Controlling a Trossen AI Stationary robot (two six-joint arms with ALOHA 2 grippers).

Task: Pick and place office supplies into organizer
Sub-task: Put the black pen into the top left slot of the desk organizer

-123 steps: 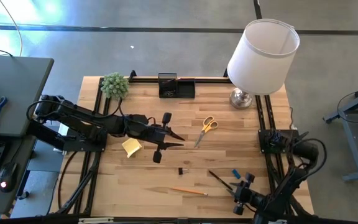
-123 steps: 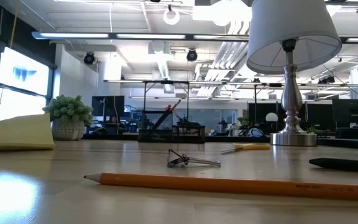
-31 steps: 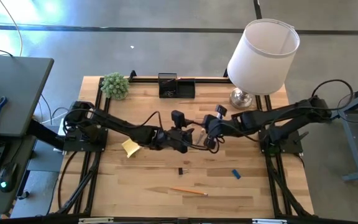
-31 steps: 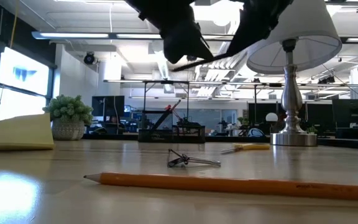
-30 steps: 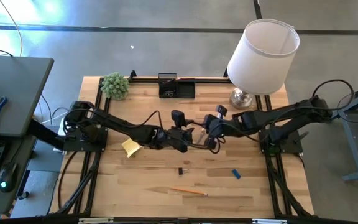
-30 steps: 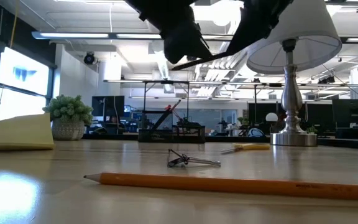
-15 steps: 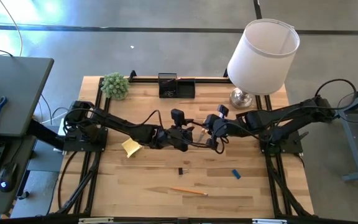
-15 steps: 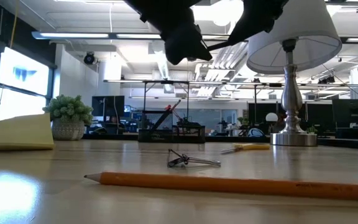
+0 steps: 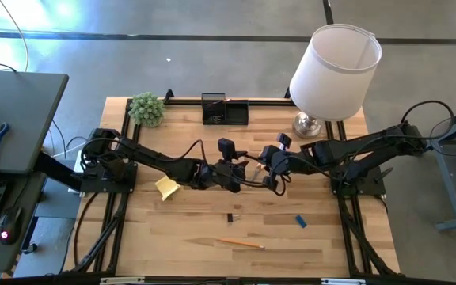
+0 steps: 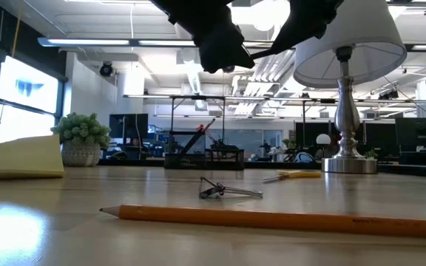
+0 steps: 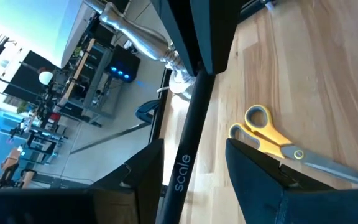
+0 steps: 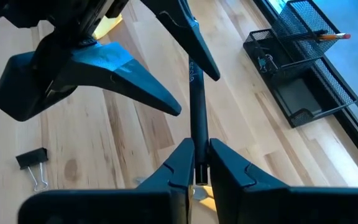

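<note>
Right wrist view: pen [image 12: 197, 118] pinched by right gripper [image 12: 196, 163], its axis passing between spread left gripper [image 12: 166, 68] fingers.

Overhead, table-level, two wrist cameras

Lamp [image 9: 335, 73], plant [image 9: 146, 108] near table's [image 9: 180, 229] back edge.

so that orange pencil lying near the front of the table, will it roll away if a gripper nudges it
Probably. The orange pencil lies flat on the smooth wooden table with nothing beside it, so a sideways nudge would likely roll it. It looks thin, stiff and light, so it should lift easily. Being so low, the jaws would need to come nearly to the wood.
</note>
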